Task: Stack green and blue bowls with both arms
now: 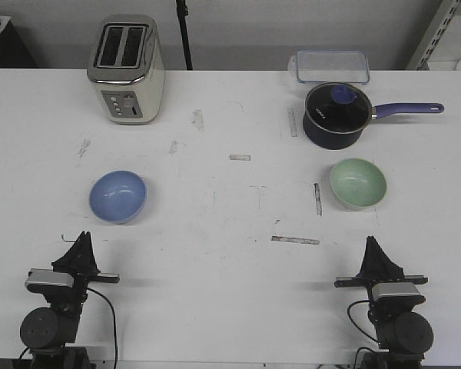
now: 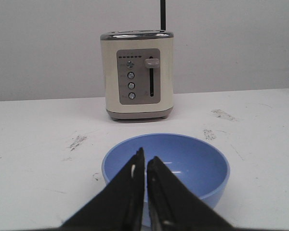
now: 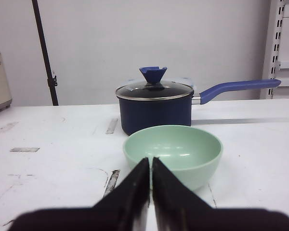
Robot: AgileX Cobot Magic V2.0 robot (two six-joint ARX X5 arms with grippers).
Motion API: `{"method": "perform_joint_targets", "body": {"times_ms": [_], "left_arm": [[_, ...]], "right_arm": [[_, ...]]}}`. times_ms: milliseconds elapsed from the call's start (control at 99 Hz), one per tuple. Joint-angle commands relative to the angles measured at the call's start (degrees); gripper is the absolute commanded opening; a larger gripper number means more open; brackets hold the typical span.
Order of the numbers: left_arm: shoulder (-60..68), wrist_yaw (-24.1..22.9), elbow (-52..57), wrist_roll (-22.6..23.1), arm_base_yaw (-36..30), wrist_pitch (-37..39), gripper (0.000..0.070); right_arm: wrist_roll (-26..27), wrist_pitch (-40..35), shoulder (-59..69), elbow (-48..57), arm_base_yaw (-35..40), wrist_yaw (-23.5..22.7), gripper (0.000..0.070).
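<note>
The periwinkle blue bowl sits upright on the white table at the left; it also shows in the left wrist view. The mint green bowl sits upright at the right, just in front of the saucepan; it also shows in the right wrist view. My left gripper is shut and empty near the front edge, short of the blue bowl. My right gripper is shut and empty, short of the green bowl.
A cream toaster stands at the back left. A dark navy saucepan with a glass lid and purple handle stands behind the green bowl. A clear plastic box lies at the back right. Tape strips mark the table.
</note>
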Motion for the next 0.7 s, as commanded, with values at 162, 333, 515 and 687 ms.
{"method": "perform_joint_targets", "body": {"times_ms": [162, 333, 515, 687], "left_arm": [[-0.1, 0.2, -1.3, 0.1, 0.1, 0.9, 0.0002], [-0.1, 0.2, -1.3, 0.1, 0.1, 0.9, 0.0002], [-0.1, 0.2, -1.3, 0.1, 0.1, 0.9, 0.0002], [-0.1, 0.2, -1.3, 0.1, 0.1, 0.9, 0.0002]], "right_arm": [[0.8, 0.8, 0.0, -0.1, 0.0, 0.0, 0.0003], [0.5, 1.1, 0.0, 0.1, 0.0, 0.0, 0.0003], [-3.6, 1.1, 0.0, 2.9, 0.0, 0.0, 0.0003], [-4.6, 0.9, 0.8, 7.1, 0.0, 0.0, 0.0003]]}}
